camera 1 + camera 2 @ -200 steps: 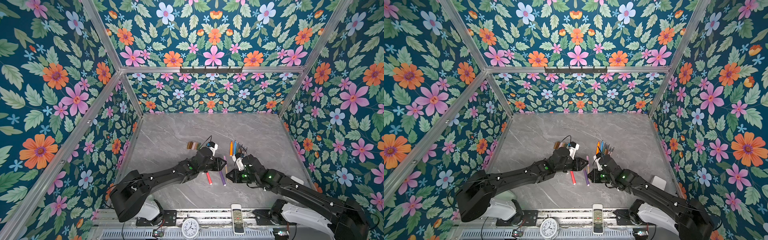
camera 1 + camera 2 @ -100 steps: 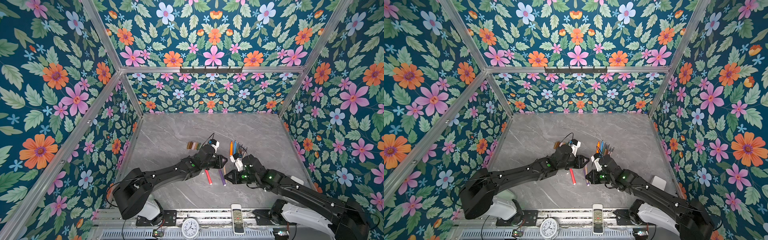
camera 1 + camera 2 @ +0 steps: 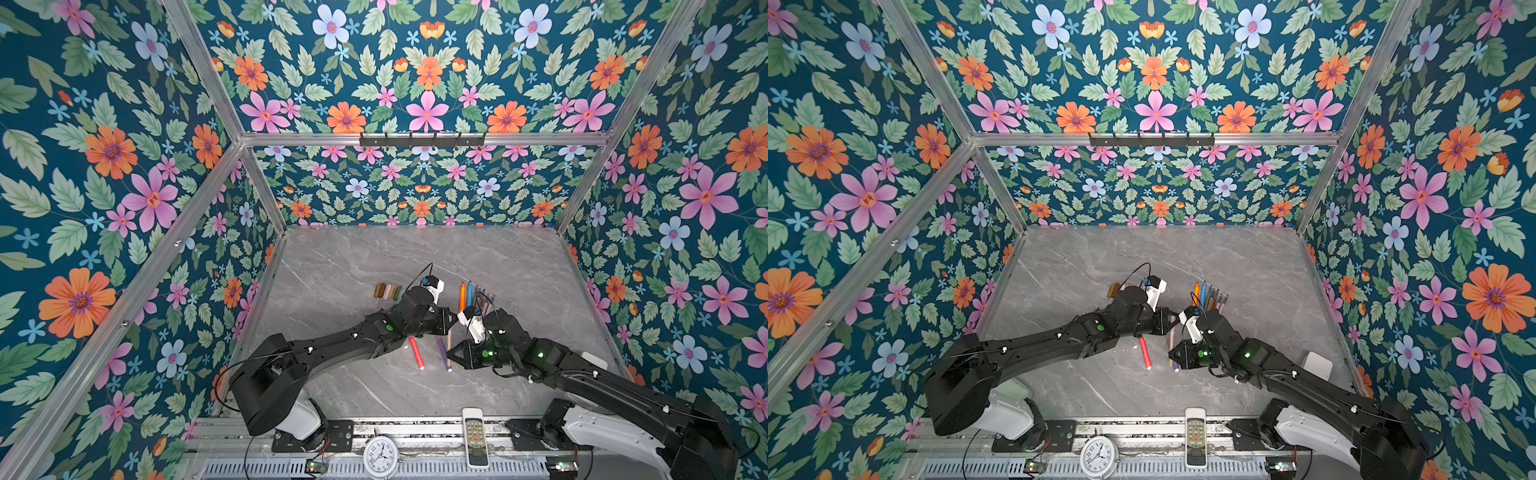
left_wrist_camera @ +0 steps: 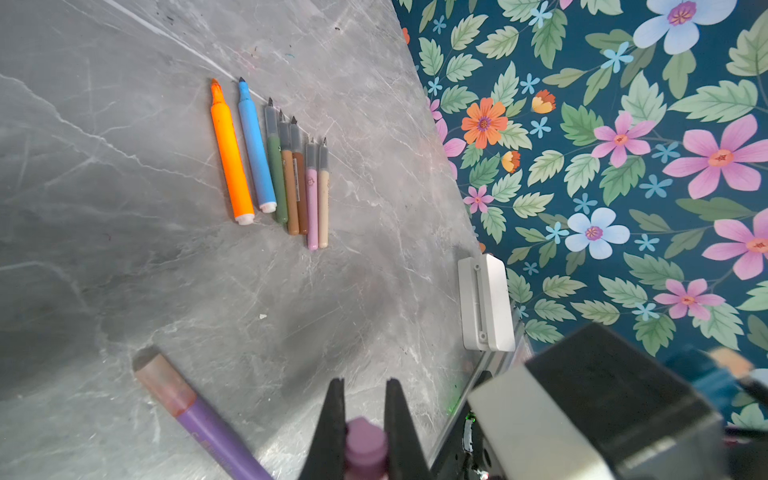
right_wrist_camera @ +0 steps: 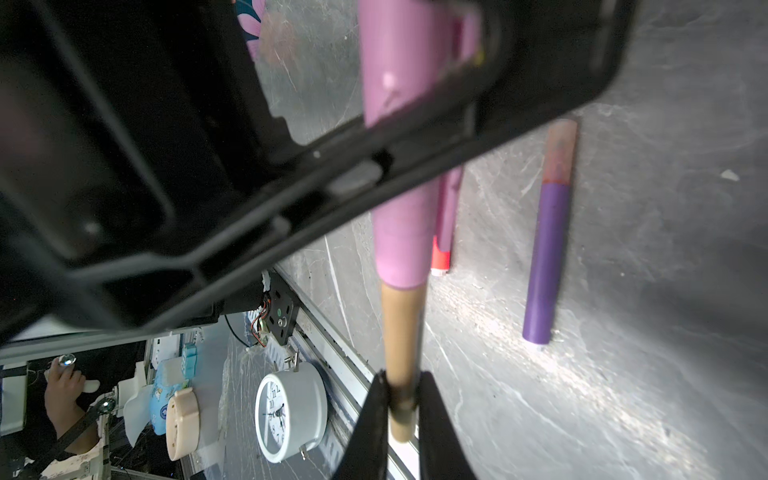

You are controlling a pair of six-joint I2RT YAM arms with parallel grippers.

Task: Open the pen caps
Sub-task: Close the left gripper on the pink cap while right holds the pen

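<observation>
A pen hangs above the table between my two grippers. My left gripper (image 4: 363, 382) is shut on its thick pink cap (image 4: 365, 444), which also shows in the right wrist view as the pink cap (image 5: 399, 166). My right gripper (image 5: 401, 378) is shut on the thin tan body (image 5: 401, 332). In both top views the left gripper's tip is a little behind the right gripper's at the table's middle. A purple pen (image 5: 544, 257) with a translucent reddish cap (image 5: 559, 151) and a red pen (image 3: 417, 353) lie beside them.
Several uncapped pens (image 4: 270, 166) lie in a row behind the grippers. A row of loose caps (image 3: 388, 291) lies left of them. A white box (image 4: 486, 307) stands at the right wall. A remote (image 3: 475, 436) and a clock (image 3: 380, 457) sit on the front rail.
My left gripper has moved right to the pen held by the right gripper and shut on its pink cap. The right arm has hardly moved.
</observation>
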